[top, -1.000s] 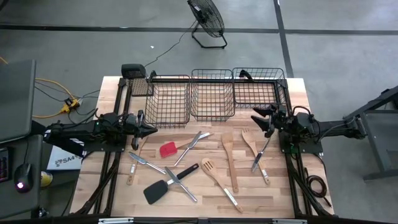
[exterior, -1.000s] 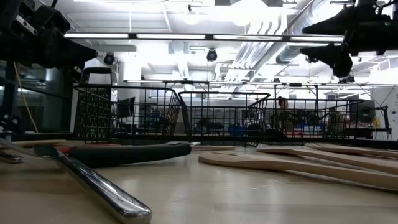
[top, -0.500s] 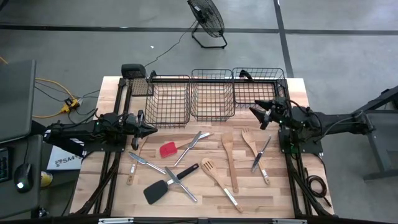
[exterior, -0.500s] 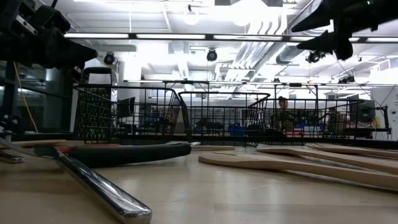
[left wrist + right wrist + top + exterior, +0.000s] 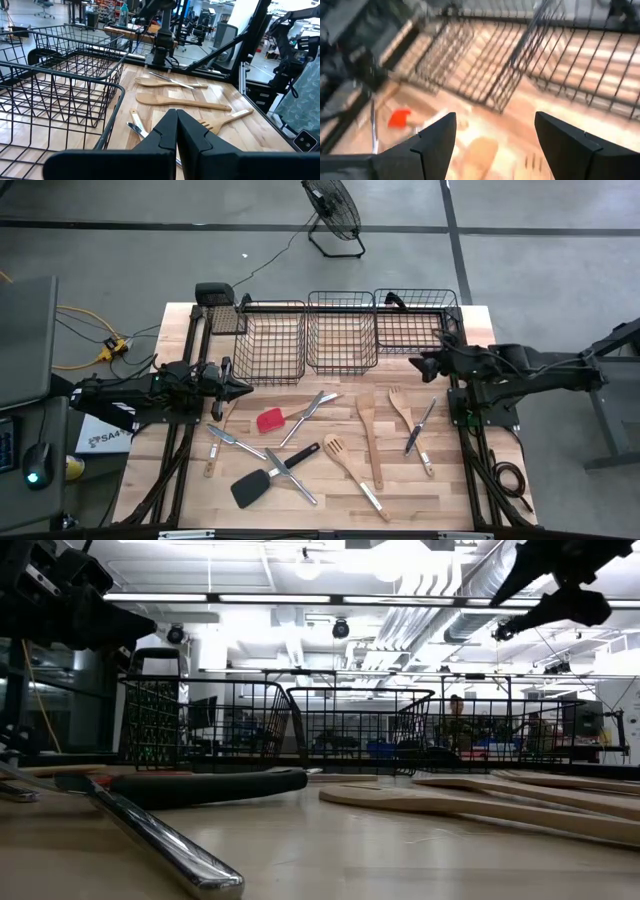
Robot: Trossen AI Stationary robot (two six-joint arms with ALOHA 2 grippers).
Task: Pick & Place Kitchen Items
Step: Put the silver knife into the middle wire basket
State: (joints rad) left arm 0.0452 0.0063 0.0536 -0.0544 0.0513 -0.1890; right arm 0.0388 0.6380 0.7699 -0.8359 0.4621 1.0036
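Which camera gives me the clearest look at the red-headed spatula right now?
The high view: the red-headed spatula lies fully visible mid-table, its handle crossing silver cutlery. The right wrist view shows only a blurred red head. In the low and left wrist views I cannot pick it out.
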